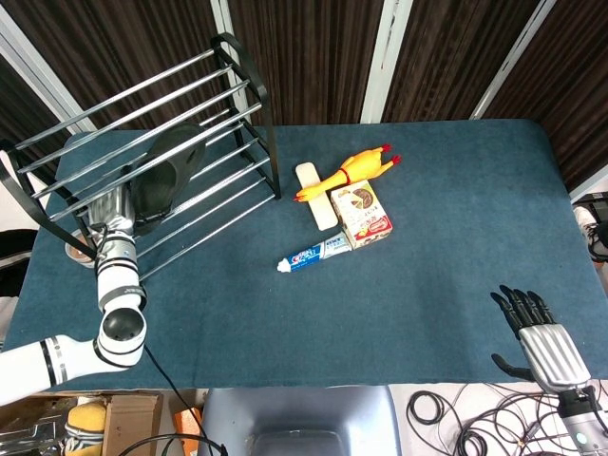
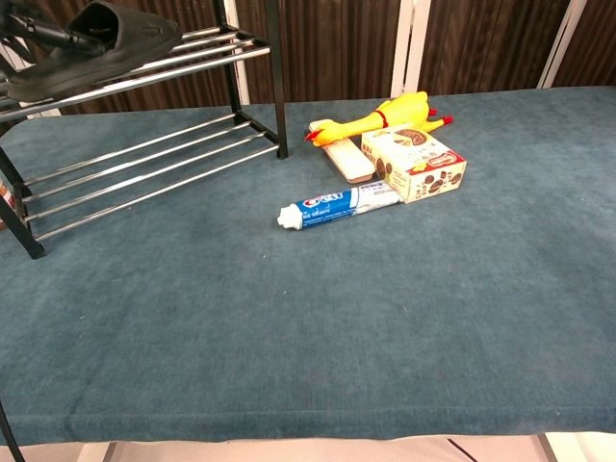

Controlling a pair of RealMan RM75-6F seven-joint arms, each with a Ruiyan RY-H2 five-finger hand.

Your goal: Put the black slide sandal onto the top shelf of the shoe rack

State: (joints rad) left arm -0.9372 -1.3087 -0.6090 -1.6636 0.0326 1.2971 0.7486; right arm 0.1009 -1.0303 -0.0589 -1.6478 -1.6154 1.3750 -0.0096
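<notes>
The black slide sandal (image 1: 167, 174) lies among the rails of the metal shoe rack (image 1: 249, 87) at the table's left. In the chest view the sandal (image 2: 101, 46) rests tilted on the upper rails seen there (image 2: 192, 65), its toe toward the right. My left hand (image 1: 111, 206) sits at the sandal's near end, and its fingers (image 2: 13, 19) appear to grip it at the frame's top left corner. Rails cross in front of the sandal in the head view. My right hand (image 1: 535, 326) hangs open off the table's near right corner, holding nothing.
Right of the rack lie a yellow rubber chicken (image 1: 349, 171), a white flat piece (image 1: 314, 197), a snack box (image 1: 364, 215) and a toothpaste tube (image 1: 314, 255). A small round object (image 1: 78, 253) sits by the rack's near foot. Blue cloth covers the table (image 1: 446, 228).
</notes>
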